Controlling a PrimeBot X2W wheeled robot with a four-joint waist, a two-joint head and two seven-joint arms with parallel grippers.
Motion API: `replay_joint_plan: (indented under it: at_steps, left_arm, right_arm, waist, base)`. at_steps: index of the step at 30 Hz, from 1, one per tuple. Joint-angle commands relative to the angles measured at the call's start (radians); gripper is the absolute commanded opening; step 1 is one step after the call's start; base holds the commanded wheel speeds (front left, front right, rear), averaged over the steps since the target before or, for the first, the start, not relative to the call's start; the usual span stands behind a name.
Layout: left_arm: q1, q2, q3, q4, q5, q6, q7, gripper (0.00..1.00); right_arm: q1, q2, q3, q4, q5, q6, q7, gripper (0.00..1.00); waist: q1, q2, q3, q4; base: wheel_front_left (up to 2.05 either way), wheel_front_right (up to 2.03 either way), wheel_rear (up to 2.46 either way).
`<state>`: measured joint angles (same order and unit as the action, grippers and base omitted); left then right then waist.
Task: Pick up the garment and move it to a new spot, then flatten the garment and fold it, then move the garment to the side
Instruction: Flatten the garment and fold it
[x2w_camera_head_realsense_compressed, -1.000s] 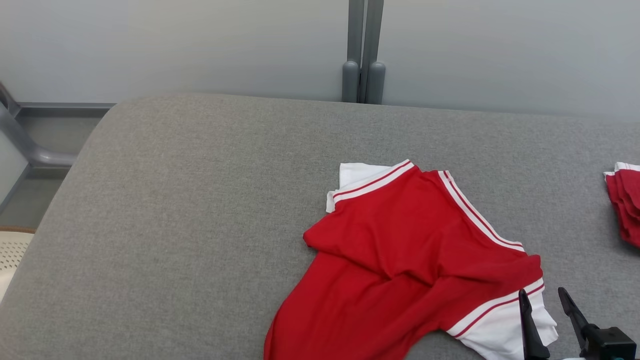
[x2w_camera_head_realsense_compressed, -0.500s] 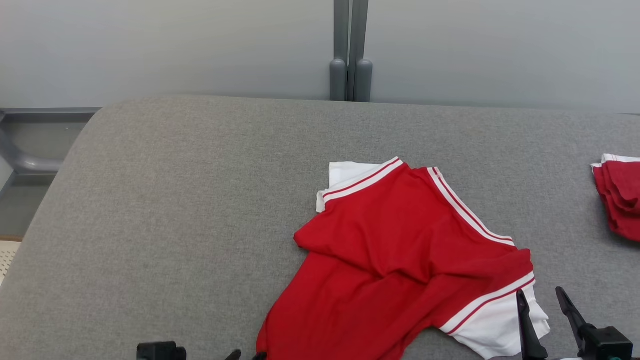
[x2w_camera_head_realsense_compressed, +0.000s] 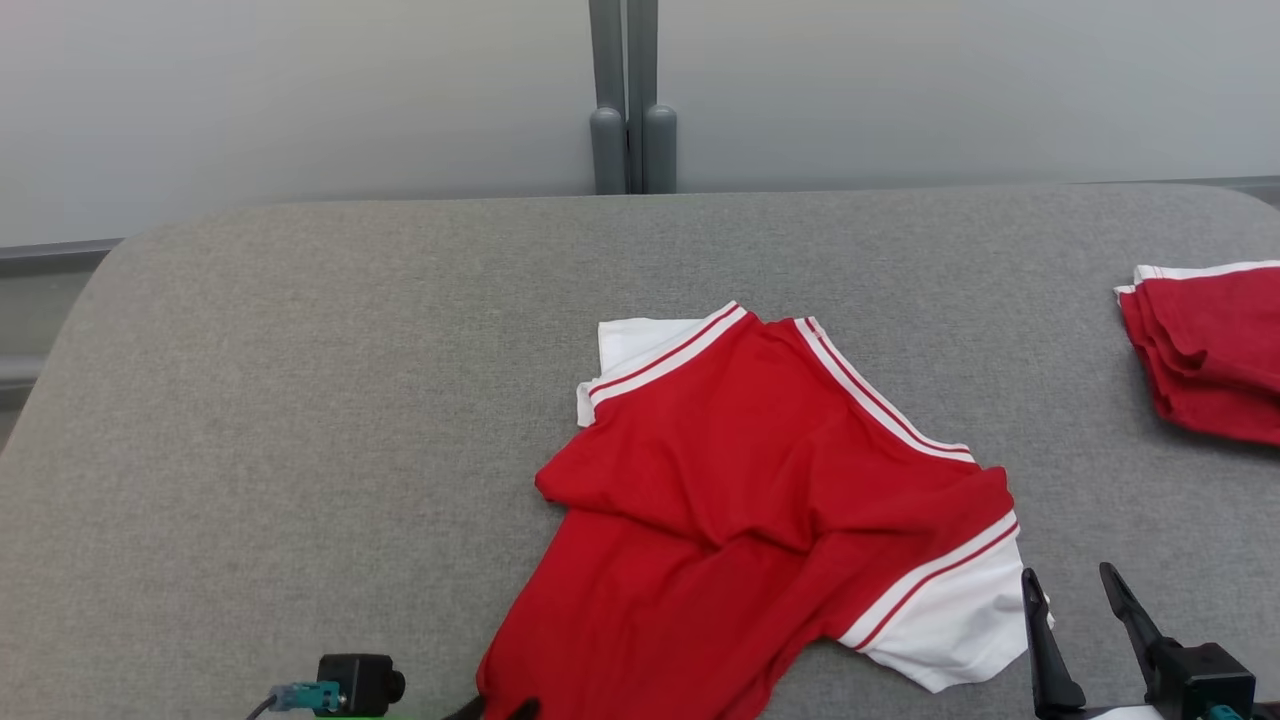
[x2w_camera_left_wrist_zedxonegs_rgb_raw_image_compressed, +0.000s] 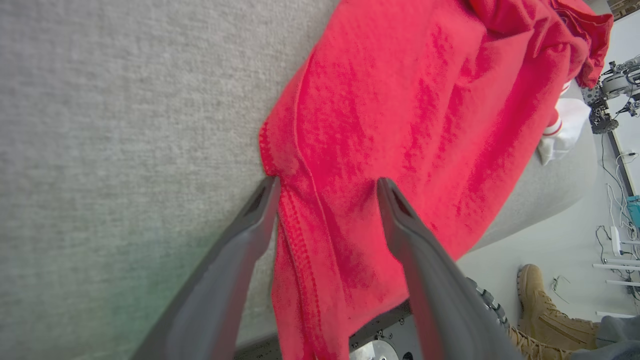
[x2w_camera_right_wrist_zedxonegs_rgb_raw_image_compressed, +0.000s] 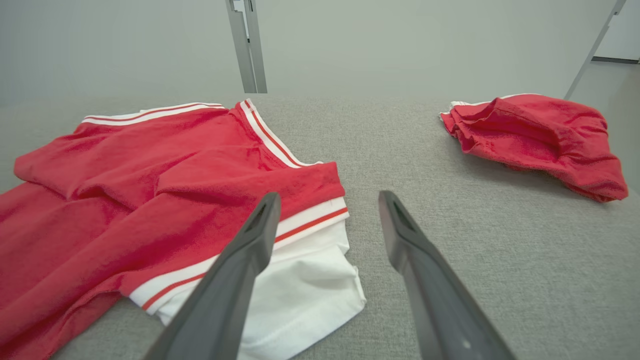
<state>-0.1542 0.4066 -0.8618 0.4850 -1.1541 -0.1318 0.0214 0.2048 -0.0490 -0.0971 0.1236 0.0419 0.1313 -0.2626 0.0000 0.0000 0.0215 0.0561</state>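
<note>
Grey padded bench (x2w_camera_head_realsense_compressed: 300, 400), pale wall and grey post (x2w_camera_head_realsense_compressed: 632, 100) behind | red garment (x2w_camera_head_realsense_compressed: 740, 480) rumpled centre-front, hem at near edge | left end effector (x2w_camera_left_wrist_zedxonegs_rgb_raw_image_compressed: 325, 185) spread astride hem, gripping nothing | right end effector (x2w_camera_head_realsense_compressed: 1066, 570) spread, empty, beside white sleeve (x2w_camera_right_wrist_zedxonegs_rgb_raw_image_compressed: 300, 280) | second red pile (x2w_camera_head_realsense_compressed: 1210, 350) far right, apart | boot (x2w_camera_left_wrist_zedxonegs_rgb_raw_image_compressed: 540, 300) on floor.

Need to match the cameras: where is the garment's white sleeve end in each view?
Head view: white sleeve at lower right, beside the right gripper.
Left wrist view: sleeve at the right edge, upper half.
Right wrist view: sleeve at bottom centre.
Shared landmark: the striped band bordering it.
</note>
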Motion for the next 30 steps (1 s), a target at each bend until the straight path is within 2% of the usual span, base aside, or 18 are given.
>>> replay_joint_plan:
  at_steps: [1, 6, 10, 11, 12, 13, 16, 21, 30]
  left_arm:
    - [-0.02, 0.003, 0.011, 0.032, 0.013, 0.009, -0.016, 1.0]
    - [-0.031, 0.017, -0.001, 0.1, 0.05, 0.021, -0.044, 1.0]
    - [-0.015, -0.016, -0.038, 0.112, 0.03, 0.011, 0.0, 1.0]
    - [-0.007, -0.032, -0.05, 0.108, 0.017, 0.008, 0.012, 0.81]
    - [-0.005, -0.043, -0.055, 0.104, 0.006, 0.006, 0.019, 0.33]
    - [-0.005, -0.053, -0.067, 0.099, -0.004, 0.004, 0.031, 0.0]
    - [-0.017, -0.059, -0.09, 0.04, -0.027, 0.0, 0.028, 0.0]
    - [-0.105, 0.007, -0.068, -0.006, -0.035, 0.002, -0.049, 0.0]
    - [-0.276, 0.046, -0.048, 0.056, 0.011, 0.002, -0.129, 0.0]
  right_arm:
    - [-0.006, -0.003, -0.005, -0.005, 0.0, -0.001, -0.003, 1.0]
    - [-0.008, -0.003, -0.005, -0.004, 0.002, -0.001, -0.003, 1.0]
    - [-0.01, -0.003, -0.006, -0.005, 0.006, -0.001, -0.003, 1.0]
    - [-0.009, -0.003, -0.006, -0.004, 0.006, -0.001, -0.003, 1.0]
    - [-0.01, -0.003, -0.004, -0.003, 0.007, -0.001, -0.003, 1.0]
    - [-0.012, -0.003, -0.002, -0.002, 0.008, -0.001, -0.003, 1.0]
    - [-0.02, -0.003, 0.001, 0.001, 0.012, -0.001, -0.003, 1.0]
    - [-0.027, -0.003, 0.002, 0.003, 0.017, -0.001, -0.003, 1.0]
    - [-0.036, -0.003, 0.009, 0.011, 0.019, -0.001, -0.003, 1.0]
  waist:
    - [0.0, 0.0, 0.012, -0.021]
    - [0.0, 0.0, 0.018, -0.041]
    - [0.0, 0.0, 0.023, -0.046]
    - [0.0, 0.0, 0.024, -0.046]
    - [0.0, 0.0, 0.025, -0.046]
    - [0.0, 0.0, 0.027, -0.046]
    - [0.0, 0.0, 0.031, -0.044]
    - [0.0, 0.0, 0.035, -0.04]
    - [0.0, 0.0, 0.041, -0.037]
  base:
    - [0.0, 0.0, 0.0]
    - [0.0, 0.0, 0.0]
    - [0.0, 0.0, 0.0]
    - [0.0, 0.0, 0.0]
    - [0.0, 0.0, 0.0]
    - [0.0, 0.0, 0.0]
    - [0.0, 0.0, 0.0]
    - [0.0, 0.0, 0.0]
    - [0.0, 0.0, 0.0]
